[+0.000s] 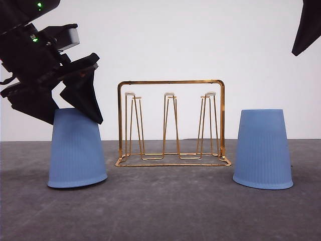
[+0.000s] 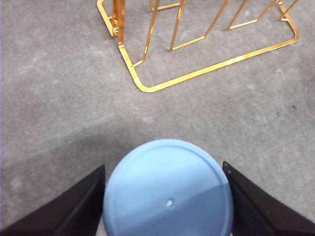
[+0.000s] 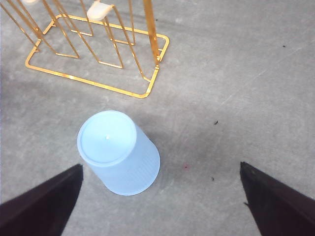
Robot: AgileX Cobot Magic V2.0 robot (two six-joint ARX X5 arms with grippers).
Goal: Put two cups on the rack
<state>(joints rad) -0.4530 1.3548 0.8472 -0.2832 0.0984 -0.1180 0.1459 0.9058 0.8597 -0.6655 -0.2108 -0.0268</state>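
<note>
You're on cup 1: your left gripper [image 2: 167, 196] straddles the left cup [image 1: 76, 150], fingers closed, gripping. Lift, then seat it on a rack [image 1: 170, 123] peg.

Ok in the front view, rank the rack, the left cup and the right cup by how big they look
1. Gold wire rack, the widest and tallest.
2. Left cup and right cup: near alike, so no ranking between them; the left claw hides the left cup's top.
</note>
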